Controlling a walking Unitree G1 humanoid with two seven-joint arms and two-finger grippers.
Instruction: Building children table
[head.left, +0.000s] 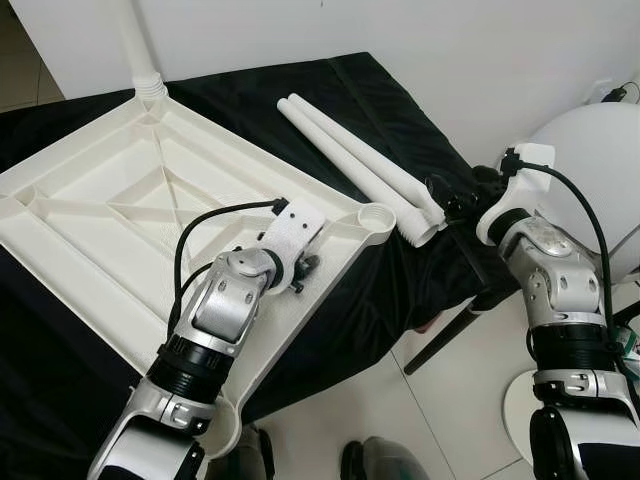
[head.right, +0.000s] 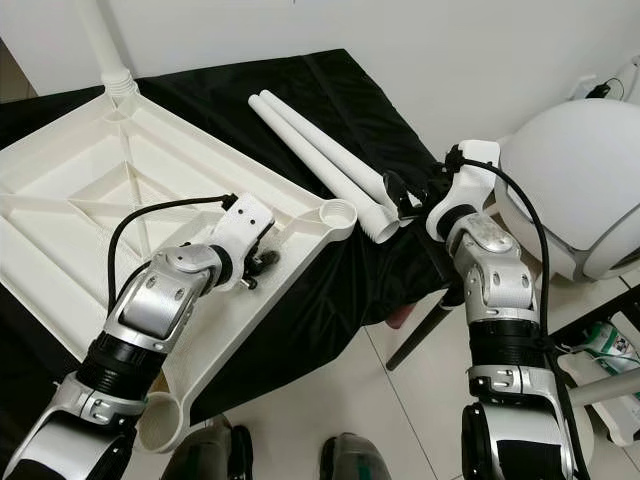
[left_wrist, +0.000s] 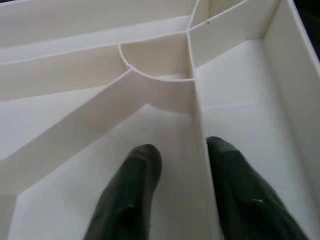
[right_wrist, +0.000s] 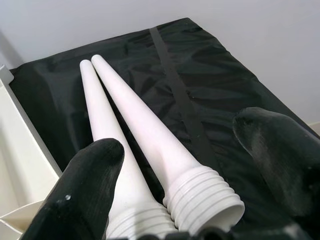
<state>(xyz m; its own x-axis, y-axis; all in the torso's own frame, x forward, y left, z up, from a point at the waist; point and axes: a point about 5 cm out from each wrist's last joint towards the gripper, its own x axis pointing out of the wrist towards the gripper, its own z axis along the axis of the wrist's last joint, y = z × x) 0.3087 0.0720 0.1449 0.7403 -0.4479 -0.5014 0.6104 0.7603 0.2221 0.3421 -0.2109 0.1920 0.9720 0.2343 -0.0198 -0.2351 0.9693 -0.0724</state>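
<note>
A white plastic table top (head.left: 100, 210) lies upside down on a black cloth (head.left: 390, 280), ribs facing up. One white leg (head.left: 140, 50) stands screwed into its far corner. Two loose white legs (head.left: 340, 150) lie side by side on the cloth, threaded ends towards me. My left gripper (left_wrist: 182, 150) rests open on the underside near the empty corner socket (head.left: 376, 217), its fingers astride a thin rib. My right gripper (right_wrist: 179, 132) is open at the threaded ends of the loose legs (right_wrist: 135, 120), one finger on each side of the pair.
A large white rounded object (head.left: 590, 170) stands at the right beside my right arm. A dark slanted support leg (head.left: 445, 335) runs under the cloth's edge to the pale tiled floor (head.left: 450, 400). Another empty socket (head.left: 225, 425) sits at the near corner.
</note>
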